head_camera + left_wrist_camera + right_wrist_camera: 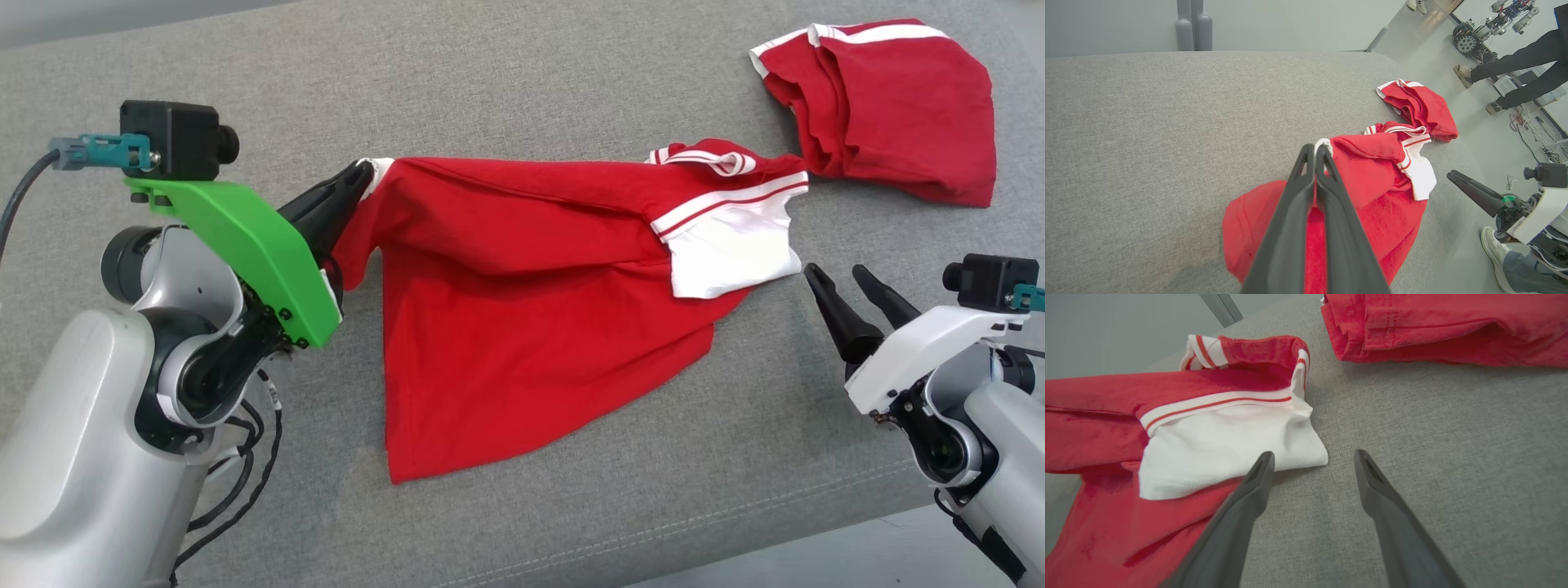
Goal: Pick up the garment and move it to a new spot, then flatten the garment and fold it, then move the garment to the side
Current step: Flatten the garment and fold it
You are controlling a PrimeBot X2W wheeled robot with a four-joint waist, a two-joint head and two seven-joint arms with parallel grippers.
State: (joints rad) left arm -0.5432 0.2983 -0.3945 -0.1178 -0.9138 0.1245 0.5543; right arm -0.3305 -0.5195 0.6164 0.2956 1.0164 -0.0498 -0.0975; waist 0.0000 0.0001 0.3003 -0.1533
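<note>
The red garment lies on the gray cushion, roughly in the middle of the head view. Its long axis runs across the robot from left to right, and its lower body fans out toward the robot in a loose triangle. The upper edge is drawn fairly straight between two ends: a white-trimmed corner on the left and a white sleeve on the right.

The left gripper is clamped on that left corner, fingers pressed together, with a bit of white trim showing at the tips.

The right gripper is spread wide and empty. It sits just beside the white sleeve, on the sleeve's right and slightly nearer the robot. In the right wrist view the sleeve's edge lies ahead and to the left of the fingers, at the tip of the left one.

The right arm is plainly the nearer one to the free end, so a short reach forward and left would likely bring it onto the sleeve.

A second red garment sits bunched further back on the right, close to the sleeve's collar end, and could be caught by mistake.
</note>
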